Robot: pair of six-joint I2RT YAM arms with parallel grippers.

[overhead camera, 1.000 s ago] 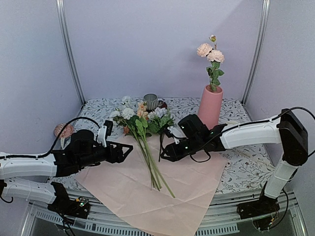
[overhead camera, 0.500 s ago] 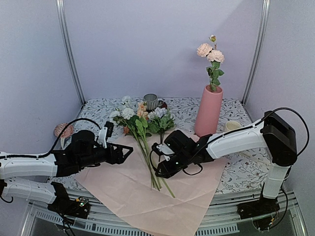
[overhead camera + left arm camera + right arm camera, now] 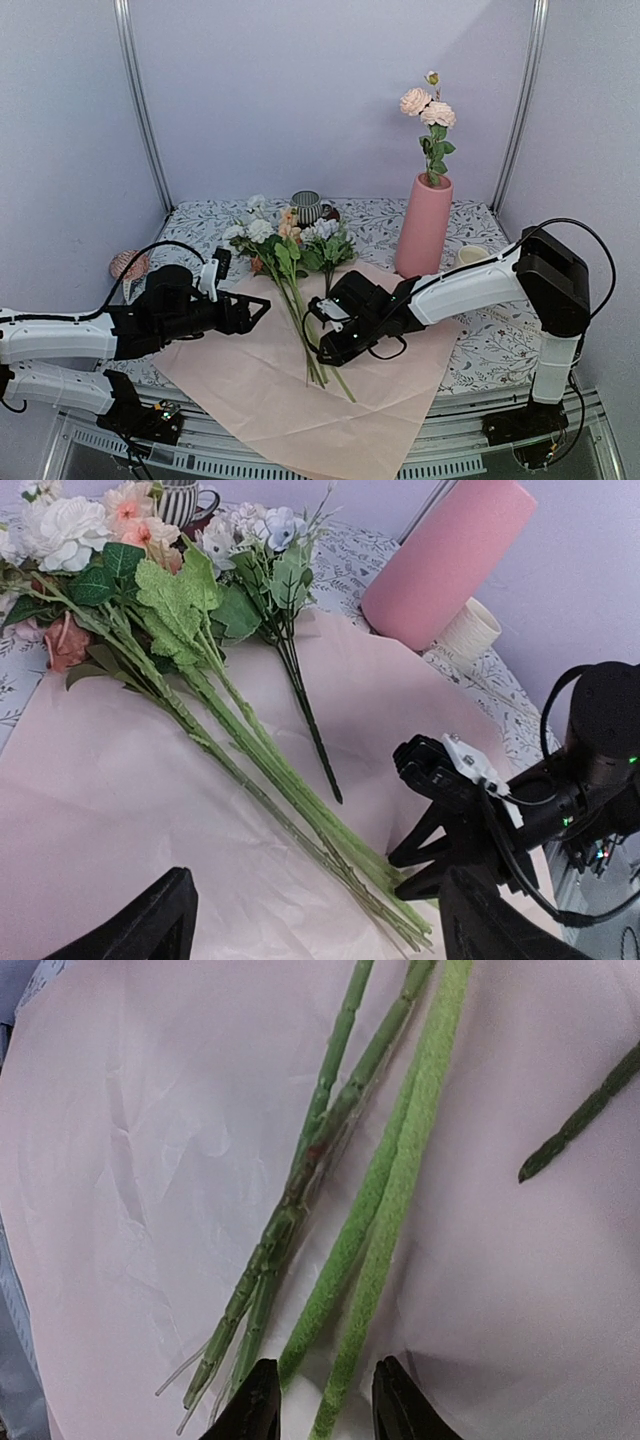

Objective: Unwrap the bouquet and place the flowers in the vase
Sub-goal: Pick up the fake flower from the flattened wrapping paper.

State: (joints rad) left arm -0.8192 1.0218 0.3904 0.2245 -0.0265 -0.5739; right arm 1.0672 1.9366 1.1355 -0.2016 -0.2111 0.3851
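The pale pink paper [image 3: 300,400] lies flat and unfolded on the table. The flowers [image 3: 285,250] rest on it, blooms at the far side and their long stems [image 3: 305,330] pointing toward me. One stem of peach roses [image 3: 428,108] stands in the tall pink vase [image 3: 425,225]. My right gripper [image 3: 318,340] is low over the stem ends. In the right wrist view it [image 3: 325,1400] is open, with a fuzzy green stem [image 3: 345,1380] in the gap, untouched by either finger. My left gripper [image 3: 258,310] hovers wide open and holds nothing, left of the stems [image 3: 270,770].
A striped cup [image 3: 306,206] stands behind the blooms. A cream mug [image 3: 470,256] sits to the right of the vase. A small pink ball-like thing [image 3: 127,265] lies at the table's left edge. The paper's near corner overhangs the table's front edge.
My right arm has swung left and down, from beside the vase to the cut ends of the stems. The left arm and the flowers have not moved.
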